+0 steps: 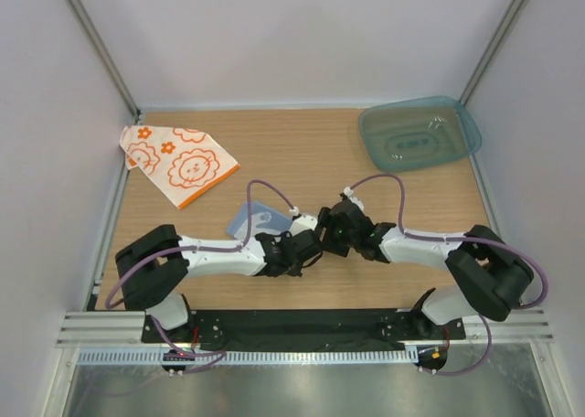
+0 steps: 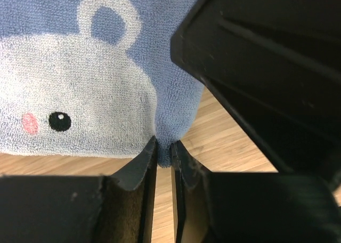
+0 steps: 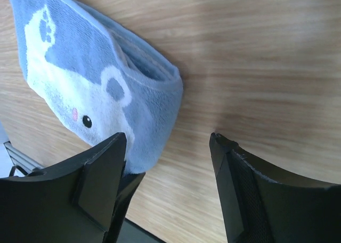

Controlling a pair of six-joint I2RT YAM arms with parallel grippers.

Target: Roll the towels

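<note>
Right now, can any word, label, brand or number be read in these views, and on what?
None can be read.
The blue towel bears only a white animal face and paw.
The white towel bears only orange flowers and a lion face.
The teal tray has a middle mark too small to read.

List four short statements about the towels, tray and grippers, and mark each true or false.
1. The left gripper pinches an edge of the blue towel. True.
2. The right gripper is shut on the blue towel. False: its jaws stand open over bare wood beside the towel.
3. The orange-print towel lies in the teal tray. False: it lies on the table at far left, and the tray is at far right.
4. The blue towel bears a white animal face. True.
</note>
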